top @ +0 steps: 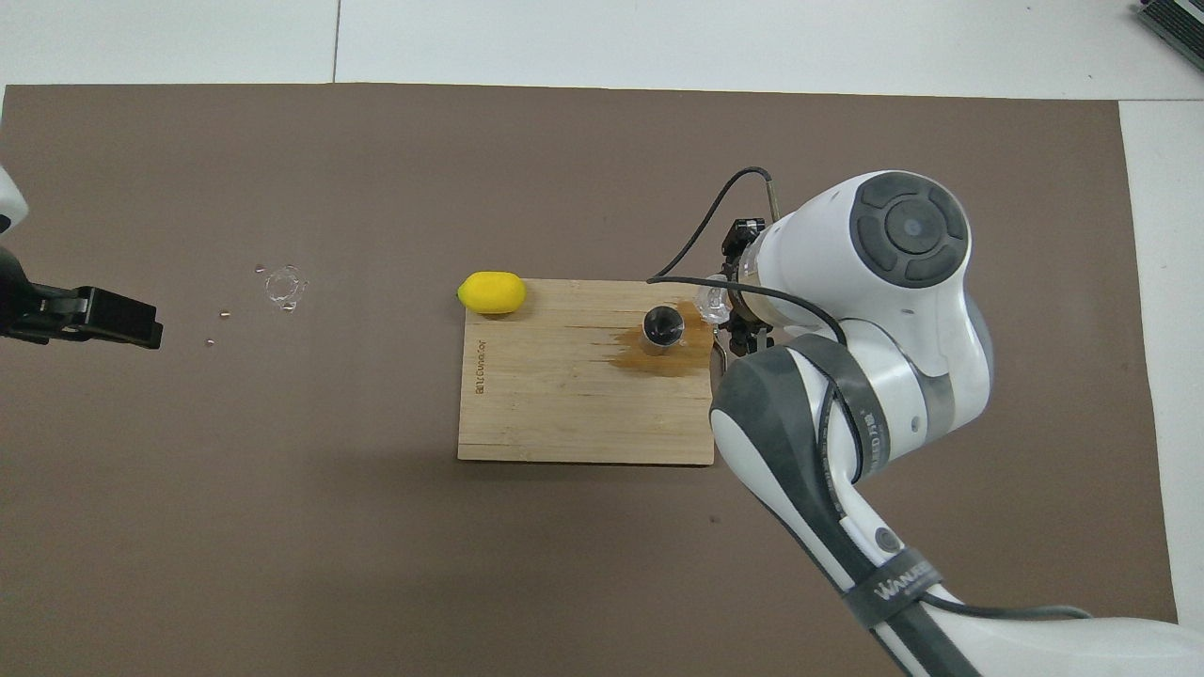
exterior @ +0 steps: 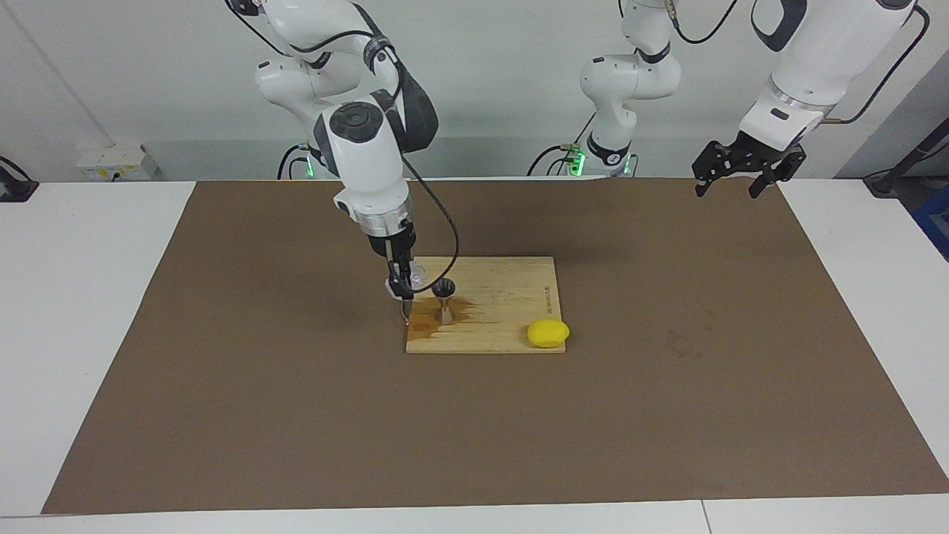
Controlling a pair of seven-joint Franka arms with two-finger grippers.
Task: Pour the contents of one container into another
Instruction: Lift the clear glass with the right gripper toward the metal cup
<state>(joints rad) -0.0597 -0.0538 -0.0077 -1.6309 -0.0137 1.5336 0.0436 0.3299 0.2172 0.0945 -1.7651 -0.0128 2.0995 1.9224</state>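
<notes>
Pour is on: the right pincer (exterior: 404, 285) grips the glass tumbler (exterior: 417, 277), tipped just beside the jigger (exterior: 444, 299), which stands on the cutting board (exterior: 511, 297) near its handle edge. Next, I'd say, the rim must come over that narrow cup; the brown stain (exterior: 426, 323) shows how easily it spills. Left pincer (exterior: 730, 172) waits with its fingers spread, high over the mat's edge. Lemon (exterior: 548, 333) well apart, open room everywhere.

Right gripper (exterior: 404, 285) lower, jaws clamped; left gripper (exterior: 735, 178) raised, jaws open
</notes>
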